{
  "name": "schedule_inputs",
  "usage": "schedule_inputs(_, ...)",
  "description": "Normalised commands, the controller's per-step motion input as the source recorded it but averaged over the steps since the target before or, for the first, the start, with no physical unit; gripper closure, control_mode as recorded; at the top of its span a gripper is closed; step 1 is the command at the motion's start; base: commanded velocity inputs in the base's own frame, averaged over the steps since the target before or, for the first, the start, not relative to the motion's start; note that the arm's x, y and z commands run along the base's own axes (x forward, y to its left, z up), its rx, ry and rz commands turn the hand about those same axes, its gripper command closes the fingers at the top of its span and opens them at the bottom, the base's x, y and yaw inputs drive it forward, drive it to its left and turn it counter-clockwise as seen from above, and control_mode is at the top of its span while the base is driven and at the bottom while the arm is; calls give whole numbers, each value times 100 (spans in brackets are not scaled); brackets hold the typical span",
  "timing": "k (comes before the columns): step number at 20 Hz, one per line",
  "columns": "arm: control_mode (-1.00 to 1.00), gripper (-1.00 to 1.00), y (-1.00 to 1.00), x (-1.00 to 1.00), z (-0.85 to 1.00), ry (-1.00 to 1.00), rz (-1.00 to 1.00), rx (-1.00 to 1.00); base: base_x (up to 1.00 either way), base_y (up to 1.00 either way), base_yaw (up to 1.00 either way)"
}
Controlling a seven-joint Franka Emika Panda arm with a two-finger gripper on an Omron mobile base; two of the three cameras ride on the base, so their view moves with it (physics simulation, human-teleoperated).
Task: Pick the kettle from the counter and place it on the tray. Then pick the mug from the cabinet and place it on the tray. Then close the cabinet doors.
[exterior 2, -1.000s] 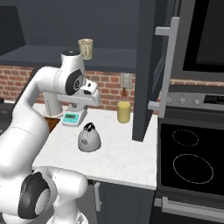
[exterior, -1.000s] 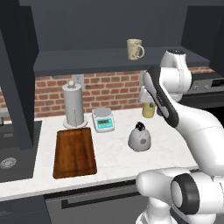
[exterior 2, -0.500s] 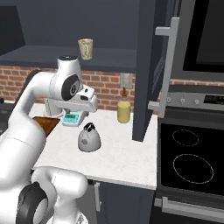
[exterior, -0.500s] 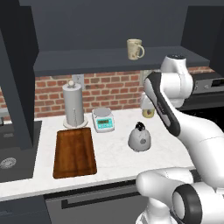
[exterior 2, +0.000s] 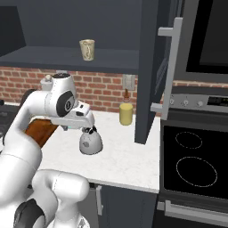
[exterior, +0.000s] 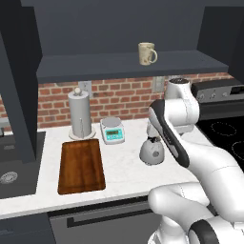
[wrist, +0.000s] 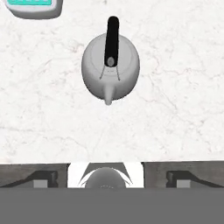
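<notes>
Two dark fingertips are seen at the bottom of the hand view, set wide apart with nothing between them, so the gripper (wrist: pixel 112 177) is read as open and empty. It is held higher than the kettle (wrist: pixel 110 66) but short of it, looking straight down; no contact is made. In that view the kettle's black handle is seen running up from the knob, and the spout points down toward the fingers. A corner of the white-and-teal scale (wrist: pixel 30 8) is cut by the upper left edge.

From the left base view the kettle (exterior: pixel 151 151) is found standing upright on the counter (exterior: pixel 121 169), partly covered by the arm's forearm, with the hand higher up and short of it. From the right base view the gripper (exterior 2: pixel 89 125) is seen higher than the kettle (exterior 2: pixel 90 142), though whether the fingers reach the handle cannot be told there.

The tray (exterior: pixel 81 165) lies flat on the counter to the left of the kettle, well apart from it and bare. Behind the tray a paper-towel roll (exterior: pixel 80 115) is set upright against the brick wall, and the scale (exterior: pixel 112 130) is placed just beside it. A yellow bottle (exterior 2: pixel 126 114) stands near the wall to the right of the kettle.

The mug (exterior: pixel 147 53) is kept on the shelf of the cabinet (exterior: pixel 128 64), handle turned right. The doors are open; one door (exterior 2: pixel 152 71) is seen edge-on with its silver handle.
</notes>
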Motion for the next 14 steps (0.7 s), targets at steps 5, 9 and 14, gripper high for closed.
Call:
schedule_inputs(5,-100,-100,0,40,-38,3,0,-2,0,0,0)
schedule_inputs(9,-100,-100,0,58,-28,2,0,0,0,0,0)
schedule_inputs(14,-100,-100,0,59,-22,1,0,0,0,0,0)
